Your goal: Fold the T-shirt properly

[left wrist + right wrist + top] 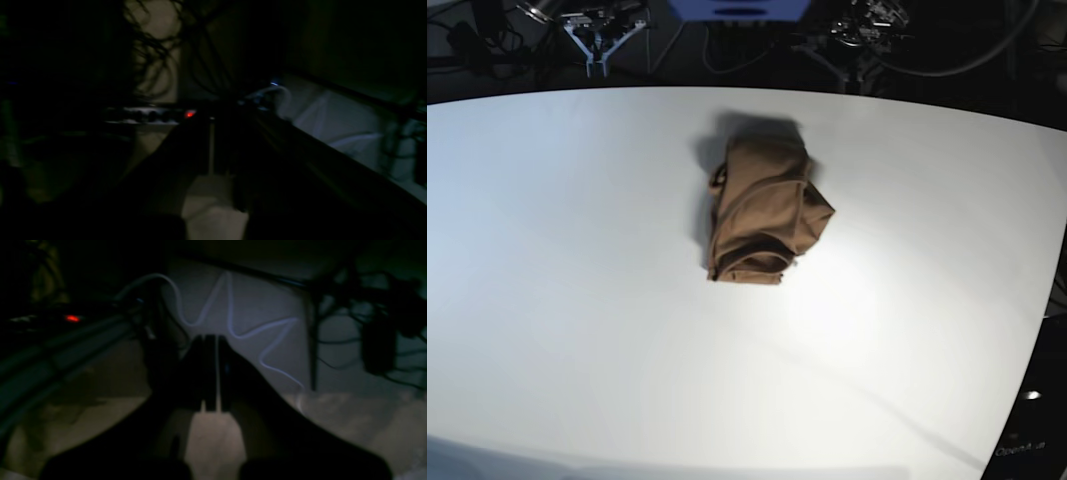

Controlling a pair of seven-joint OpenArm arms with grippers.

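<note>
The T-shirt [762, 210] lies in a crumpled, roughly bundled heap on the white table [577, 300], a little beyond the table's centre and slightly toward the far edge. We judge the fabric thin, soft and light: it holds loose folds and overlapping layers, so it will drape and sag once lifted and will not keep a shape by itself. It is not fragile, and a cotton weave should not slip from a firm pinch. We recommend taking hold at a hem or seam edge, such as the ridged seams visible along the near end of the heap, rather than on the bulk, where several layers may be caught at once. The garment must first be spread flat before any fold is made.

No print, label or brand shows on the shirt. At the lower right corner of the base view some small pale lettering appears on a dark surface; we cannot read it with confidence.

Both arms stand well apart from the shirt, off the table. The right gripper [210, 406] shows its jaws pressed together on nothing. The left gripper [211, 166], seen in a very dark view, likewise appears closed and empty.
</note>
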